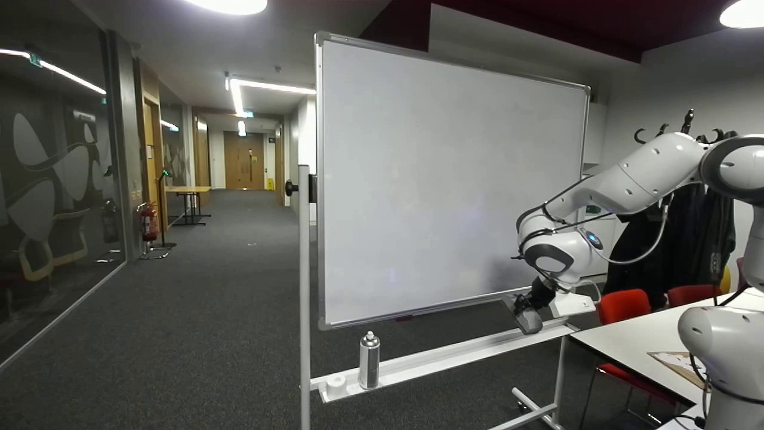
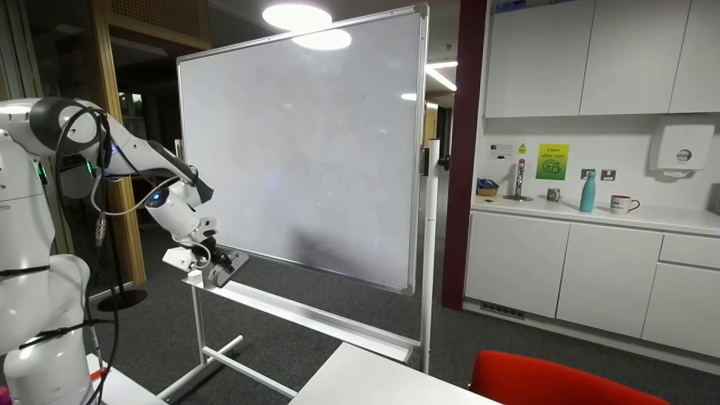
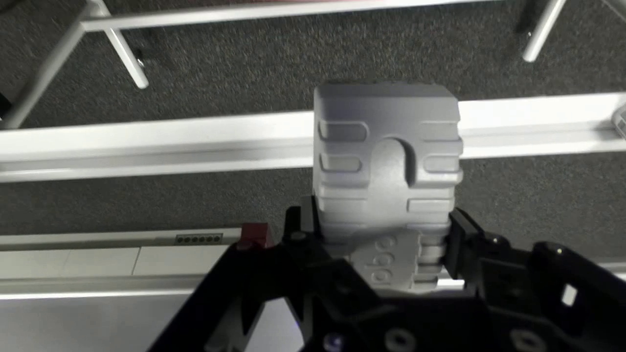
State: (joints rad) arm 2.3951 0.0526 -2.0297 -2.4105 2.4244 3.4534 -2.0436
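My gripper (image 3: 384, 225) is shut on a grey ribbed block that looks like a whiteboard eraser (image 3: 386, 171). Its black fingers press on both sides of the block. The gripper (image 1: 527, 301) and eraser (image 1: 529, 321) also show in an exterior view, tilted, near the lower edge of the whiteboard (image 1: 453, 179) and above its tray (image 1: 453, 358). Another exterior view also shows the gripper (image 2: 222, 261) and the eraser (image 2: 230, 270). I cannot tell whether the eraser touches the board or tray. The eraser's wiping face is hidden in the wrist view.
A silver spray can (image 1: 369, 361) and a white roll (image 1: 336, 385) stand at one end of the tray. White tables (image 2: 371, 377) and red chairs (image 2: 540, 379) are nearby. The board's stand has a side post (image 1: 304, 286) and low feet (image 2: 219, 351).
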